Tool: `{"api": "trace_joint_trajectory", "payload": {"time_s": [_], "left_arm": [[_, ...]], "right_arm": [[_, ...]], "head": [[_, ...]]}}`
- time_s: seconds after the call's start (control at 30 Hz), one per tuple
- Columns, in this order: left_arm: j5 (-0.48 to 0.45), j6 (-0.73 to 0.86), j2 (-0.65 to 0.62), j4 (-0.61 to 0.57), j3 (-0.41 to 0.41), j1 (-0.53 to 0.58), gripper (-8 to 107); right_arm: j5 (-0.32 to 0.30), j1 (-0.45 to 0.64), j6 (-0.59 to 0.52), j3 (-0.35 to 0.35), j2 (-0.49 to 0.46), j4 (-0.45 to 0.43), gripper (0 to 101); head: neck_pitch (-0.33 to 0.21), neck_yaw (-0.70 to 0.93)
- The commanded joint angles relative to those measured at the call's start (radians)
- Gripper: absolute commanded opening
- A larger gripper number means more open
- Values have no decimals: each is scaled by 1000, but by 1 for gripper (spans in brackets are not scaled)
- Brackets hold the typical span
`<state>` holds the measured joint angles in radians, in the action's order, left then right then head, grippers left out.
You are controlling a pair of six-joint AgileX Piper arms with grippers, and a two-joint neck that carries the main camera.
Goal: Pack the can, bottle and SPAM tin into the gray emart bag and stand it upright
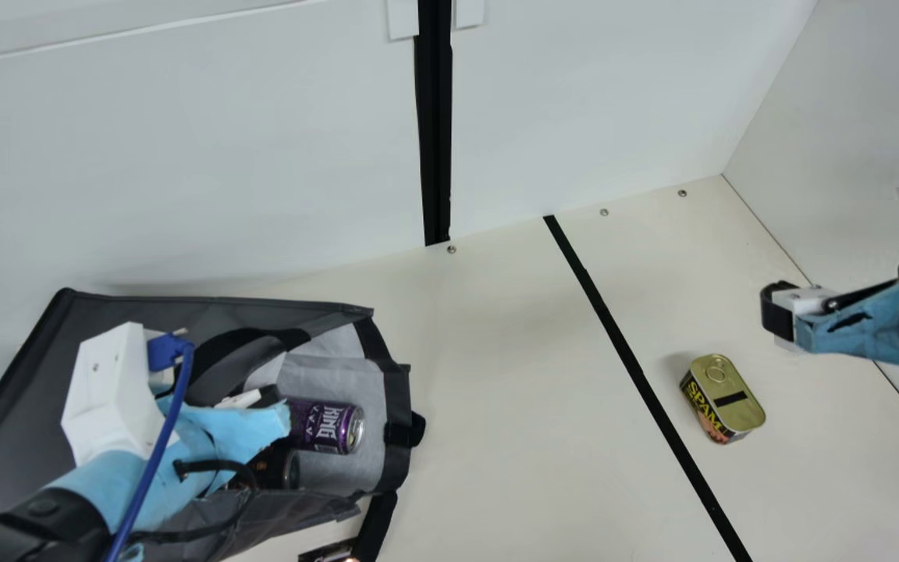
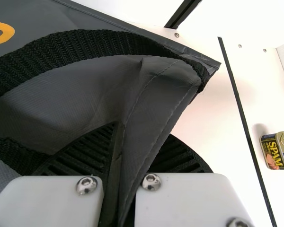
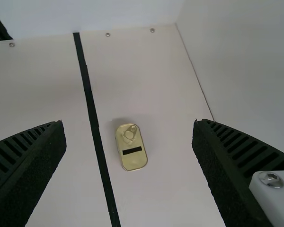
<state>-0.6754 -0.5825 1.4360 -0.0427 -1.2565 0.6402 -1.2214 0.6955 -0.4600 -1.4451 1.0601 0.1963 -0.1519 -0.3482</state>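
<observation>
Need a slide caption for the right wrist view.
Right gripper wide open above the table, the SPAM tin waiting lid-up near the black strip.

"What colour is the bag (image 1: 16,375)?"

"Dark gray outside, pale gray lining (image 1: 340,375), black edging (image 1: 397,398). The left wrist view shows a black woven strap (image 2: 85,43) and an orange marking (image 2: 4,32)."

"And the can (image 1: 325,425)?"

"Purple, with pale lettering and a silvery end. The round-ended item (image 1: 291,470) is black."

"The SPAM tin (image 1: 730,390)?"

"Gold lid with a black bar across it, dark side, yellow lettering."

"What about the worktop (image 1: 496,390)?"

"Cream, crossed by a black stripe (image 1: 629,367). The wall (image 1: 184,156) is white."

"The arms?"

"Light blue sleeves (image 1: 223,433), a deeper blue cable (image 1: 157,453); the right gripper (image 1: 776,312) has black, ribbed fingers."
</observation>
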Motion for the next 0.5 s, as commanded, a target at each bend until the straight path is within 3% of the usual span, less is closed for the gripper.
{"api": "trace_joint_trajectory", "payload": {"time_s": [0.0,0.47], "left_arm": [[0,0,0,0,0,0,-8],[0,0,0,0,0,0,-8]], "right_arm": [[1,-5,40,12,-20,-40,95],[1,-19,196,76,-104,-164,95]], "head": [[-23,-1],[-23,-1]]}}
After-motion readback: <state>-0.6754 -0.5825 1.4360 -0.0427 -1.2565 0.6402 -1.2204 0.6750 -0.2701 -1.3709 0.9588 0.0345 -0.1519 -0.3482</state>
